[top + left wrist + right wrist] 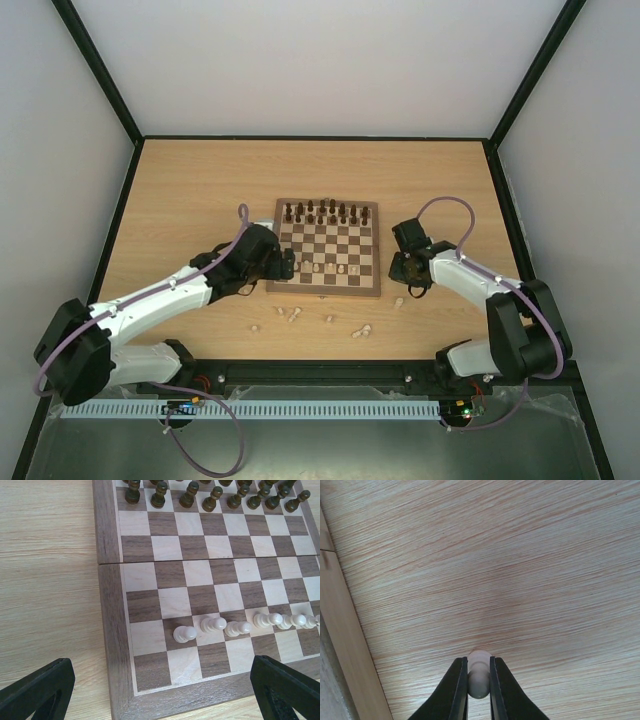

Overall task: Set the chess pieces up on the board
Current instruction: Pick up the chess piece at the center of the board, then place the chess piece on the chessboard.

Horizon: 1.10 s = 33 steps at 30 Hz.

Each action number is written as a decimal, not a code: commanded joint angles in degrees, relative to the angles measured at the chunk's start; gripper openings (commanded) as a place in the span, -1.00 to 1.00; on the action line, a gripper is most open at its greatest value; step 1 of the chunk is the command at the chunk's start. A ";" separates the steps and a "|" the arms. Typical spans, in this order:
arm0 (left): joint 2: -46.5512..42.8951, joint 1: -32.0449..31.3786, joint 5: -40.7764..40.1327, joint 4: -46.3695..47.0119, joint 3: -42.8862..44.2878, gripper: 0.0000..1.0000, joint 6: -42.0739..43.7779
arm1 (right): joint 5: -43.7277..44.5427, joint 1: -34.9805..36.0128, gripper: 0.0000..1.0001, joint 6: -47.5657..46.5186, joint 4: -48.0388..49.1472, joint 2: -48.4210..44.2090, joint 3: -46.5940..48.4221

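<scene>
The board (pixel 372 285) lies mid-table, and its near left corner (pixel 115 680) fills the left wrist view. A row of pale chess pieces (pixel 213 624) stands on its second near rank (pixel 326 268). My left gripper (pixel 162 695) hovers open over that corner with nothing between its black fingers (pixel 40 690). My right gripper (pixel 479 662) is low over the bare table to the right of the board (pixel 412 287). It is shut on one small pale chess piece (pixel 480 656), whose rounded end sticks out past the fingertips.
Dark brown pieces (pixel 325 212) line the board's far ranks (pixel 210 497). Several loose pale pieces lie on the table in front of the board (pixel 294 316) (pixel 362 330), and one (pixel 398 301) lies by the right gripper. A pale wooden edge (pixel 350 645) runs down the left of the right wrist view.
</scene>
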 commanded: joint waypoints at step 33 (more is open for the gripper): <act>-0.43 2.09 -5.96 -3.96 0.12 0.99 -2.64 | -5.38 12.98 -0.90 -8.34 -6.47 6.81 15.09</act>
